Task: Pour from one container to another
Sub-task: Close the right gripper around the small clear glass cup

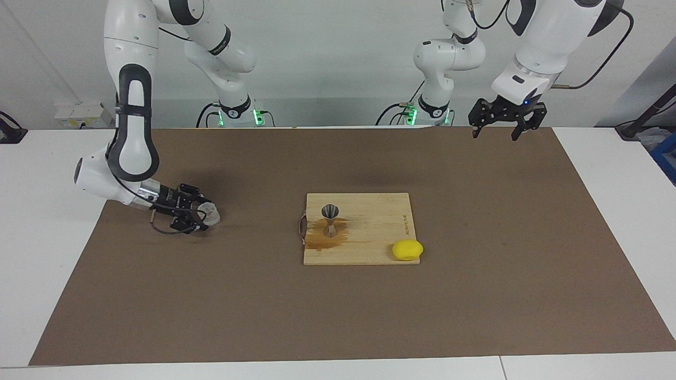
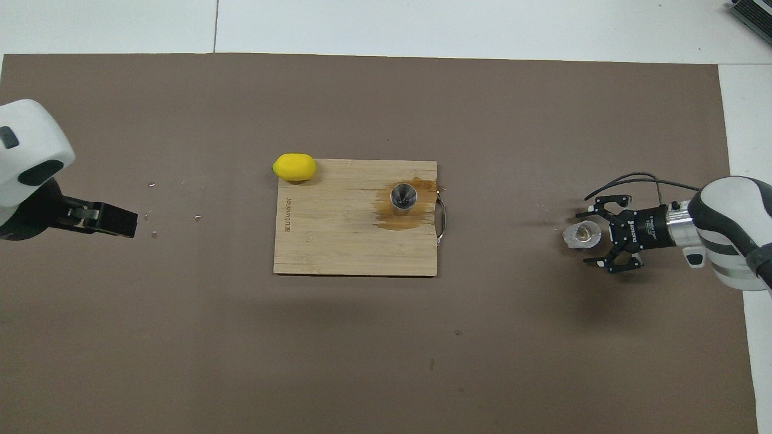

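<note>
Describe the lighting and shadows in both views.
Facing view: even, soft light, a faint shadow under the right gripper by the glass tumbler. Overhead view: diffuse light, a soft shadow beside the jigger on the cutting board, no strong glare.

Right pincer lies low and tilted downward, fingers spread; left pincer moves, raised, fingers apart.

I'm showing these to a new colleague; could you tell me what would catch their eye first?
Probably the wet brown stain around the steel jigger standing on the wooden board, with a yellow lump at the board's corner. Next, the right gripper low at the glass tumbler on the mat, toward the right arm's end.
</note>
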